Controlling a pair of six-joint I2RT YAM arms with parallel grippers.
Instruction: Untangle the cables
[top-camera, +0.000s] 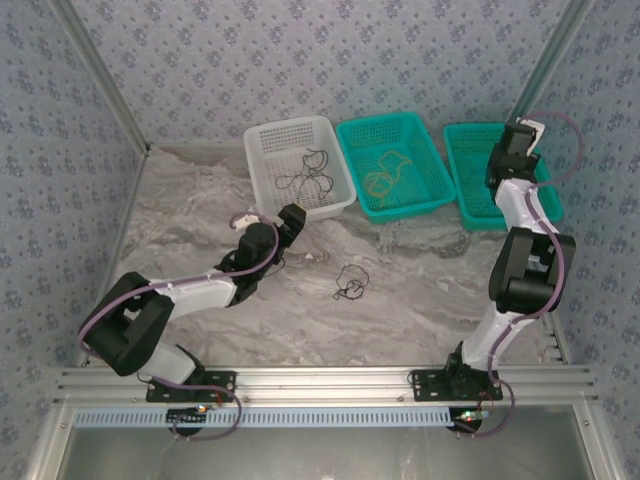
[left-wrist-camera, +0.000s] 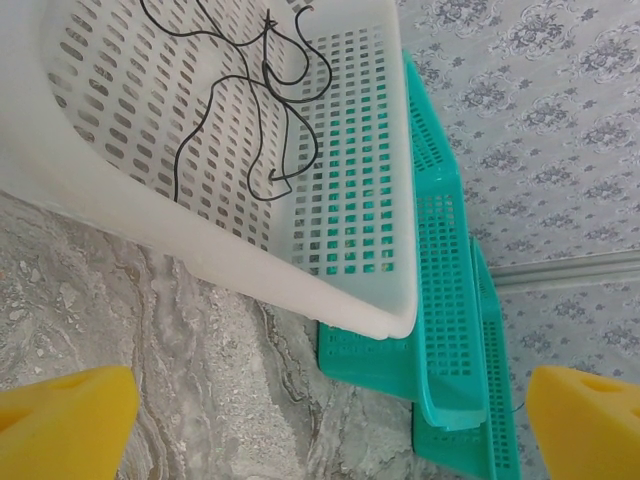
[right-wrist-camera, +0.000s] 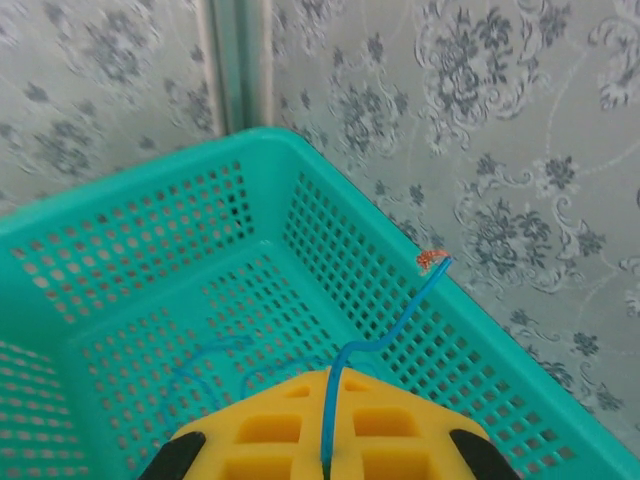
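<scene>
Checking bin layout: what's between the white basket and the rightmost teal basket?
Top view: the middle teal basket, holding the yellow cable, sits between the white basket and the right teal basket, close beside both.

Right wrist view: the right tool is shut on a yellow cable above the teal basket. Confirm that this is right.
Not quite: the cable is blue, not yellow. The right wrist view shows the right tool shut on a blue cable above the teal basket.
</scene>
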